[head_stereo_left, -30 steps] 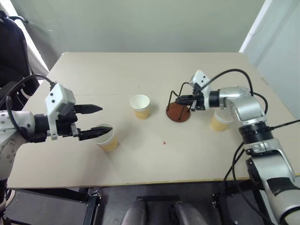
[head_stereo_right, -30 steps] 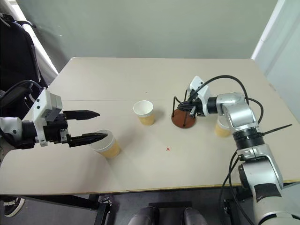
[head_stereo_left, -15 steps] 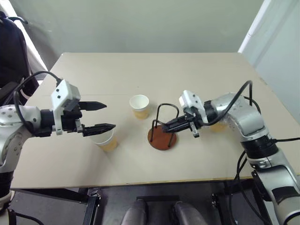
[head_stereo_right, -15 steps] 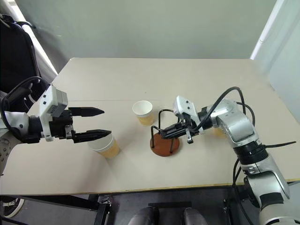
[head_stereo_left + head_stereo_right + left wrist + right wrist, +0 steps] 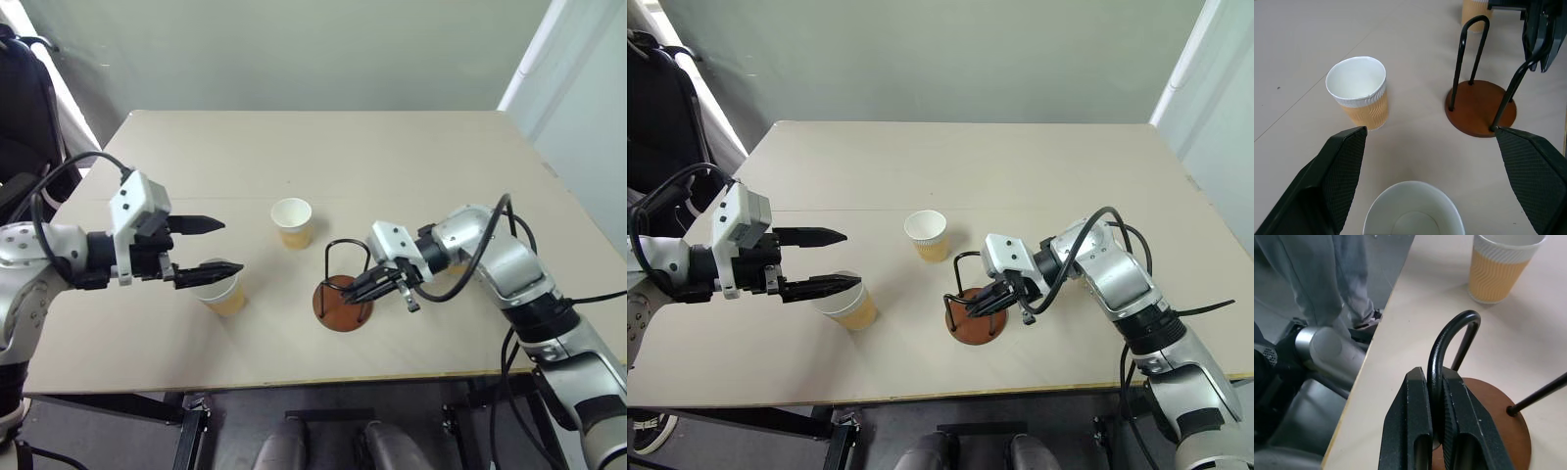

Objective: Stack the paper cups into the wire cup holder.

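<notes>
1. Three paper cups are standing upright on the tabletop: one near the middle, one under the left gripper, and one partly hidden behind the right forearm.
2. No brand, label or writing is showing legibly on the cups, the holder or the grippers; each cup is showing a white rim, a white inside and a ribbed tan-yellow wall.
3. The wire cup holder is sitting near the front edge of the tabletop, its reddish-brown disc base lying flat and its thin black wire loops rising from it, with no cup in it.
4. The right gripper is pinching one of the holder's black wire loops, its fingers closed tight on the wire from either side.
5. The left gripper is hovering over the left cup with its fingers spread wide apart and holding nothing.
6. The tabletop is showing as a plain pale beige board with a faint seam line running across it.
7. A pale grey-green wall is standing behind the tabletop, a white panel is leaning at the right, and a dark chair is sitting at the left.
</notes>
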Available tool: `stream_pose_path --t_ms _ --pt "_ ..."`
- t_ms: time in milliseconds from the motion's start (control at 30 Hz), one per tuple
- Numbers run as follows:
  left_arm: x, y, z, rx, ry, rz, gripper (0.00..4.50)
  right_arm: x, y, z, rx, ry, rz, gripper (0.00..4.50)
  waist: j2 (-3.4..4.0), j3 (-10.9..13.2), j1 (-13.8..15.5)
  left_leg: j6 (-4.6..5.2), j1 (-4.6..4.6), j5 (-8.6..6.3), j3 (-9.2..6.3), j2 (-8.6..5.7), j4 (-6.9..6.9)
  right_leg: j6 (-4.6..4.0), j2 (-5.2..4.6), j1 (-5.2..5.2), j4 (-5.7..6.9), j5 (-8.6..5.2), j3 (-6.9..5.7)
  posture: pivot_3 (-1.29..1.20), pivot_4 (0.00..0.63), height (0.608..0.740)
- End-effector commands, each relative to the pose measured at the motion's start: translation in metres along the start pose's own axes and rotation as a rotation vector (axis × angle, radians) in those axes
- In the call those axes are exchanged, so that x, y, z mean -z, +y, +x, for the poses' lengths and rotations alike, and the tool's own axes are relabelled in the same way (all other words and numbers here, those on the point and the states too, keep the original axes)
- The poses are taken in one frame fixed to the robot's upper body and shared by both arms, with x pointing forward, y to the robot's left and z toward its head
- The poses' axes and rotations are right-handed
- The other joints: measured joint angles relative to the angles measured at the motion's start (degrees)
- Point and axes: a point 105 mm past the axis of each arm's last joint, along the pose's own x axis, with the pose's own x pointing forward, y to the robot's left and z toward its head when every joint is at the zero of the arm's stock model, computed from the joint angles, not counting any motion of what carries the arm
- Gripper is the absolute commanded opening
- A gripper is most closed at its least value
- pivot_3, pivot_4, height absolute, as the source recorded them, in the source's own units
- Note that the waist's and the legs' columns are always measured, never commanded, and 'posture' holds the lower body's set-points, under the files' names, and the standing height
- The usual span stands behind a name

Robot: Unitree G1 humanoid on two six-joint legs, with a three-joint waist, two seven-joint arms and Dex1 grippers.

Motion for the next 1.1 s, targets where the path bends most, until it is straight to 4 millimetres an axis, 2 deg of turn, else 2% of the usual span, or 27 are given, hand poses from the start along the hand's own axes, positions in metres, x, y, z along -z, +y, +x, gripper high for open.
stream_pose_path --t_ms 33,133,267,333,433,533,600,667,767,800,967,1100 --pt "-0.012 0.0 -0.005 -0.011 -0.017 0.045 4.5 -0.002 0.005 -0.001 -0.036 0.002 0.006 0.28 -0.02 0.0 0.0 0.0 0.0 0.0 0.0 0.0 0.0 0.0 0.0 0.0 0.0 0.0 0.0 0.0 0.15 0.74" --pt "-0.014 0.0 -0.003 -0.004 -0.023 0.045 4.5 0.0 0.011 -0.004 -0.06 0.022 0.01 1.16 -0.04 0.0 0.0 0.0 -0.01 0.0 0.0 0.0 0.01 -0.01 0.0 0.01 -0.01 0.0 -0.01 0.0 0.15 0.74" --pt "-0.017 -0.002 0.001 0.03 -0.044 0.041 4.5 0.0 0.011 -0.012 -0.035 0.064 -0.027 2.62 -0.05 0.0 0.0 0.0 0.0 0.0 0.0 0.0 0.02 -0.01 0.0 0.01 0.0 0.0 -0.01 0.0 0.15 0.74" --pt "-0.023 -0.004 0.003 0.057 -0.065 0.043 4.5 -0.003 0.006 -0.02 0.025 0.093 -0.063 3.36 -0.05 0.0 0.1 -0.01 0.0 0.01 -0.01 0.0 0.01 -0.01 0.0 0.02 0.0 0.0 -0.03 0.0 0.15 0.74" --pt "-0.033 -0.005 0.006 0.1 -0.095 0.066 4.5 -0.014 -0.002 -0.044 0.118 0.123 -0.105 4.46 -0.06 0.0 0.1 0.0 -0.02 0.01 -0.01 0.0 0.04 -0.01 0.0 0.03 0.0 0.0 -0.03 0.0 0.15 0.74" --pt "-0.047 -0.009 0.01 0.153 -0.124 0.126 4.5 -0.03 -0.005 -0.072 0.218 0.126 -0.124 4.49 -0.07 0.0 0.3 0.0 -0.02 0.01 -0.01 0.0 0.06 -0.01 0.0 0.03 0.0 0.01 -0.03 0.0 0.15 0.74" --pt "-0.059 -0.013 0.014 0.199 -0.137 0.168 4.5 -0.036 -0.009 -0.105 0.352 0.151 -0.114 4.49 -0.1 0.0 0.5 0.01 -0.02 0.01 -0.02 0.0 0.04 -0.01 0.0 0.05 0.0 0.0 -0.04 0.0 0.15 0.74" --pt "-0.062 -0.018 0.018 0.239 -0.123 0.205 4.5 -0.03 -0.011 -0.137 0.483 0.23 -0.101 4.49 -0.11 0.0 0.8 0.01 -0.05 0.01 -0.02 0.0 0.04 -0.01 0.0 0.05 -0.05 0.0 -0.04 0.0 0.15 0.74" --pt "-0.054 -0.034 0.028 0.325 -0.075 0.226 4.5 0.01 0.0 -0.178 0.607 0.369 0.058 4.49 -0.17 0.0 1.0 0.06 -0.04 -0.02 -0.02 0.0 0.0 0.0 -0.01 0.11 -0.16 0.0 -0.03 0.0 0.15 0.74" --pt "-0.055 -0.038 0.03 0.349 -0.094 0.215 4.5 0.022 0.003 -0.185 0.623 0.405 0.092 4.49 -0.22 0.0 1.0 0.06 -0.03 -0.03 -0.03 0.0 0.0 0.02 -0.01 0.15 -0.17 -0.01 -0.03 0.0 0.15 0.74" --pt "-0.058 -0.047 0.037 0.388 -0.147 0.187 4.5 0.054 0.006 -0.181 0.604 0.415 0.172 4.49 -0.17 0.0 0.2 0.04 0.06 0.0 0.04 0.01 0.02 0.13 0.0 0.12 0.02 0.03 0.0 0.0 0.15 0.74" --pt "-0.059 -0.05 0.032 0.392 -0.148 0.187 4.5 0.066 -0.002 -0.177 0.609 0.409 0.186 4.49 -0.17 0.0 0.0 0.07 0.41 0.0 0.04 0.04 -0.02 0.24 0.04 0.46 0.01 -0.01 0.03 0.0 0.15 0.74"
